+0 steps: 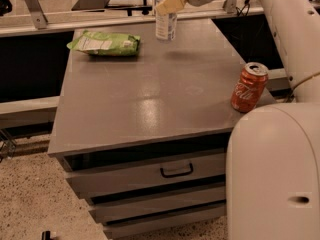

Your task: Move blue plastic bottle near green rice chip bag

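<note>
Clamping the blue plastic bottle (pixel 165 28) near its cap, the gripper (pixel 167 4), near the green rice chip bag (pixel 105 43).

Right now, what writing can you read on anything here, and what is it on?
"Coca-Cola": white script on the red can, roughly legible.
White label on the green rice chip bag: too blurred.
Label on the blue plastic bottle, held by the gripper above the table, far side: unreadable.
</note>
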